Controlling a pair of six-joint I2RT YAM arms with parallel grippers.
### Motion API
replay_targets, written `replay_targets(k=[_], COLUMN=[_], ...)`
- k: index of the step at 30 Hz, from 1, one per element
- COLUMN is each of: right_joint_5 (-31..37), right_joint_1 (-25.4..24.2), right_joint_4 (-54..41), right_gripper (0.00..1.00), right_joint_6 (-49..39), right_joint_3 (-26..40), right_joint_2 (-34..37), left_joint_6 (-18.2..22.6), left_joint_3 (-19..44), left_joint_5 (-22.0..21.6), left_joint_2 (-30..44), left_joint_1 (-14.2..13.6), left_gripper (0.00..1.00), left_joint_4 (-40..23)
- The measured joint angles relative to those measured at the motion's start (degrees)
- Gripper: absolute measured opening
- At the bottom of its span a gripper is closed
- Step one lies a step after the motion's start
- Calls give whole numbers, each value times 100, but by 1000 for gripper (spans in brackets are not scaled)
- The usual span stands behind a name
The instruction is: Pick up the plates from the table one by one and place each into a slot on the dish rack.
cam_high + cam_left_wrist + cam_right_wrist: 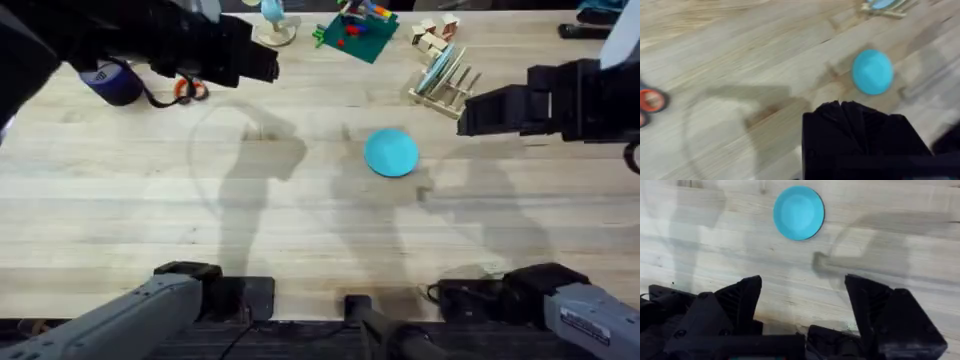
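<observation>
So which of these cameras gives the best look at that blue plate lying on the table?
The right wrist view: the blue plate lies whole and crisp on the table, its rim plain. The overhead view also shows it whole but smaller, lying in front of the dish rack. The left wrist view shows it blurred.

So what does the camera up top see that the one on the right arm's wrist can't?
The overhead view alone takes in the dish rack at the table's far right with a plate already standing in it, the toys along the back edge, and both arms. The right wrist view alone gives a close look at the right gripper, its black fingers spread apart. Both show the blue plate lying flat on the wooden table, untouched.
</observation>
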Motion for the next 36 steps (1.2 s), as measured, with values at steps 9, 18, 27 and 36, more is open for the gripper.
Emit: replay_targets(k=[9, 18, 27, 36], right_joint_5=[-1, -2, -2, -2], right_joint_1=[0, 0, 0, 0], right_joint_4=[-7, -15, -15, -15], right_gripper=[995, 995, 993, 993], right_joint_6=[-97, -100, -100, -102], right_joint_3=[0, 0, 0, 0], right_joint_2=[-2, 0, -1, 0], left_joint_6=[-453, -1573, -2774, -3346], left_joint_3=[-636, -2163, -2968, -2969], left_joint_5=[1725, 2439, 2478, 2478], left_joint_2=[-2, 0, 179, 1160], left_joint_1=[141, -347, -1085, -1637], left_gripper=[44, 43, 43, 43], left_joint_4=[721, 2745, 4427, 5289])
